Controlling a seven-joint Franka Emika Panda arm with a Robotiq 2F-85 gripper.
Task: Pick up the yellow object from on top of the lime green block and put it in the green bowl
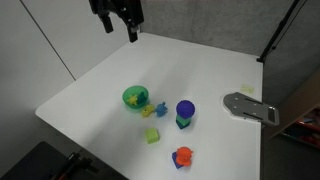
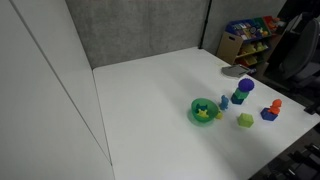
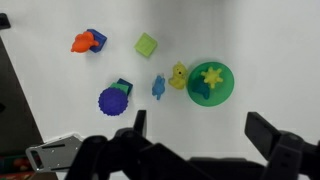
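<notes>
The green bowl [image 3: 226, 94] stands on the white table and shows in both exterior views [image 1: 128, 94] [image 2: 193, 108]. A pale-yellow knobbly object [image 3: 211, 77] lies inside it [image 1: 135, 101] [image 2: 205, 113]. The lime green block [image 3: 147, 44] [image 1: 152, 135] [image 2: 245, 120] sits bare on the table, apart from the bowl. My gripper [image 3: 200, 125] is open and empty, high above the table and well clear of the toys [image 1: 120, 30].
A yellow piece [image 3: 177, 76] with a blue piece [image 3: 159, 87] lies beside the bowl. A purple knobbly ball [image 3: 113, 98] stands on a darker green block. An orange and blue toy [image 3: 85, 41] lies further off. A grey metal plate [image 1: 250, 105] sits near the table edge.
</notes>
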